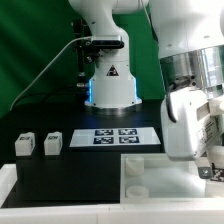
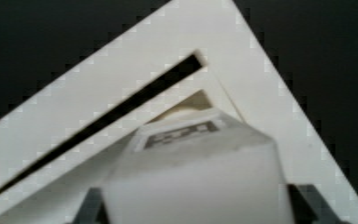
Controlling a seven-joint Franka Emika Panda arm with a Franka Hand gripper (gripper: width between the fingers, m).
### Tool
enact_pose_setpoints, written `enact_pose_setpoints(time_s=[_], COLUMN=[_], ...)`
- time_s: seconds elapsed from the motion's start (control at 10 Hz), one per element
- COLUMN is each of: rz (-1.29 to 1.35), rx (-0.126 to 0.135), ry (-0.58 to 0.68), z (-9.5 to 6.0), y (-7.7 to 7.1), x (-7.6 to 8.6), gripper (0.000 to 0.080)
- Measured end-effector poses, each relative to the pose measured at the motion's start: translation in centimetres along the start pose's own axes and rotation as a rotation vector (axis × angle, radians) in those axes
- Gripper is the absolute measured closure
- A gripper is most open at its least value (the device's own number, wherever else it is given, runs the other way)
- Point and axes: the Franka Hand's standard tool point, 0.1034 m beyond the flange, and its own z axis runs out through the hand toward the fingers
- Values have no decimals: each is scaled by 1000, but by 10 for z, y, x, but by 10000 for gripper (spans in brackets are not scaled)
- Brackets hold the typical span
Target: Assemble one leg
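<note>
Nearest the wrist camera, we saw the leg (image 2: 190, 165), a small white block with a black-and-white tag on its face, seated between the dark fingers (image 2: 91, 205) of the gripper (image 2: 194, 205), which appeared clamped on its sides. We judged it light, rigid and smooth-skinned, likely to slip under a loose hold, so the flat opposite faces below the tag looked the soundest place to take it. Just beyond it lay the tabletop (image 2: 202, 40), its white corner and a dark slot filling the view, the leg poised at or just over it; we could not tell whether they touched.

In the exterior view, the gripper (image 1: 205, 150) hung low at that view's right over the tabletop (image 1: 150, 175), the leg itself partly visible there. Farther back, two more legs (image 1: 38, 144) stood side by side at the exterior view's left, with the marker board (image 1: 112, 138) flat on the black table (image 1: 60, 120). Farthest off, the arm's base (image 1: 110, 85) bore a triangular warning label; we could read no words anywhere.
</note>
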Motion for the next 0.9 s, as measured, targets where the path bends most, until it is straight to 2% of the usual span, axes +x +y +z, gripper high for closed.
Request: enact_pose_setpoints(time_s=[0.1,0.2,0.3,0.4,0.5,0.6,0.8,0.9], rz=[13,25,-15,-59,-244,-422,-481,-545], rx=[8,5,4,5,7,15,24,22], ry=[13,8,9,11,7,-2,-27,-31], z=[-1,1,1,1,-3,-9,-22,-22], y=[0,2,2,2,3,5,10,13], x=[0,0,0,0,-6,-13,-30,-33], gripper=[489,489,332,212,161,161,151,151])
